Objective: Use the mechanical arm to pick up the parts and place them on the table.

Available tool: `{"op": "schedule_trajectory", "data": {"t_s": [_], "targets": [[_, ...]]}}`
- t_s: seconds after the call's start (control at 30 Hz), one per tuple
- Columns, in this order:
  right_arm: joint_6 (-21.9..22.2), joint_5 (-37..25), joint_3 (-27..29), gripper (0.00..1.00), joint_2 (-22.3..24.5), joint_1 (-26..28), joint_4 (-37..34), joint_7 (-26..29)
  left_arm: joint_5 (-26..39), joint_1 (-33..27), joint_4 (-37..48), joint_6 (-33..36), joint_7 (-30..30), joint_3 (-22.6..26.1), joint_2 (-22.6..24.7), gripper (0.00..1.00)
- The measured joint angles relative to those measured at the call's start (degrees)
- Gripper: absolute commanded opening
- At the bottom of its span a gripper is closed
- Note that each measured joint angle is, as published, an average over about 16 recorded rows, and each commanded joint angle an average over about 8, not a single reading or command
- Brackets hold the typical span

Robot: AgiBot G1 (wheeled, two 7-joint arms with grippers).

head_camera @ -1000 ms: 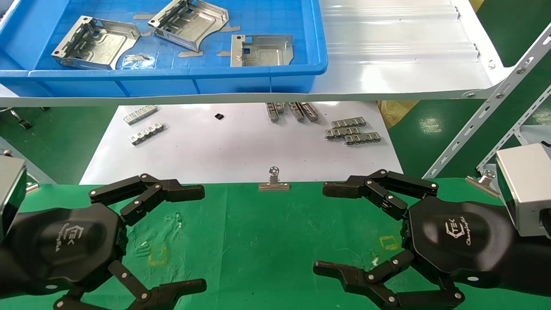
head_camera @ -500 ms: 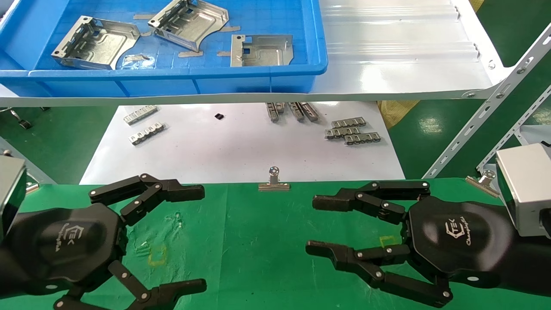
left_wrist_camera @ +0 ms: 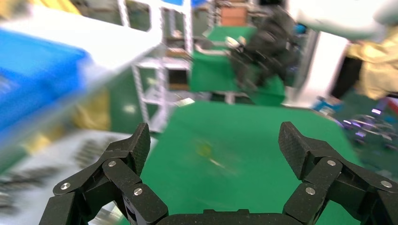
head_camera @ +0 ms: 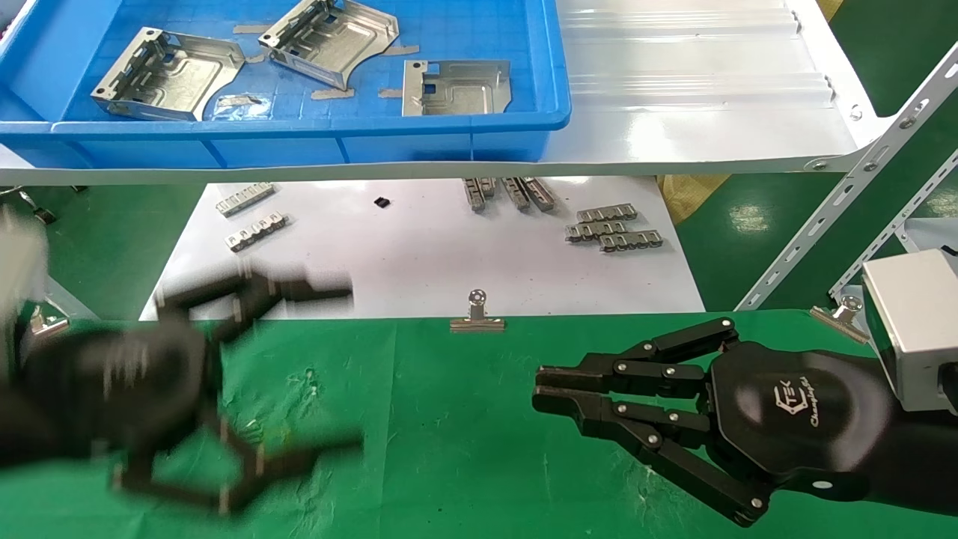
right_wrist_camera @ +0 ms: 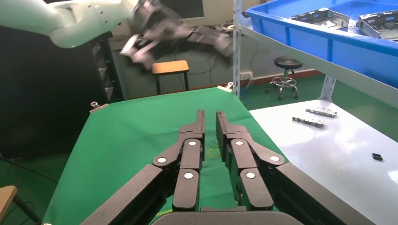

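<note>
Three shiny silver parts (head_camera: 168, 75) (head_camera: 329, 37) (head_camera: 456, 86) lie in a blue bin (head_camera: 299, 127) on the white shelf; two also show in the right wrist view (right_wrist_camera: 324, 16). My left gripper (head_camera: 352, 367) is open and empty, blurred by motion, over the left of the green table (head_camera: 449, 419); its wrist view (left_wrist_camera: 213, 140) shows only green cloth between its fingers. My right gripper (head_camera: 537, 385) is shut on nothing, high over the table's right side, its fingertips nearly together in its wrist view (right_wrist_camera: 210, 115).
A white board (head_camera: 419, 254) with small grey comb-like strips (head_camera: 614, 228) lies beyond the table's far edge, under the white shelf (head_camera: 703, 97). A binder clip (head_camera: 476, 314) stands on that edge. A slanted shelf bracket (head_camera: 846, 195) is at right.
My right gripper's fingers have closed from wide open to shut, on nothing. My left gripper, still open, has started moving up and away toward the shelf, now blurred.
</note>
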Motion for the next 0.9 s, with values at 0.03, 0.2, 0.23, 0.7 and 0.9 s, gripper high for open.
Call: {"op": "schedule_trajectory", "data": {"t_s": [0.03,0.2,0.23,0.7,0.9], "targets": [[0.0,0.0,0.0,0.00,0.0,0.0,0.0,0.0,1.1,-1.8,1.2,-0.5,-0.1,0.5,0.9,1.00],[0.0,0.0,0.0,0.00,0.0,0.0,0.0,0.0,8.1,-13.0,10.1,-3.5,-0.8,3.5,6.8,1.00],[0.0,0.0,0.0,0.00,0.0,0.0,0.0,0.0,9.6,-15.4,12.5,-4.2,-0.8,4.2,8.2,1.00],[0.0,0.0,0.0,0.14,0.0,0.0,0.0,0.0,27.8,-40.8,50.0,-23.0,3.1,12.2,25.9,0.69],[0.0,0.0,0.0,0.89,0.0,0.0,0.0,0.0,31.9,-45.1,59.9,-31.4,4.3,14.1,29.9,0.01]]}}
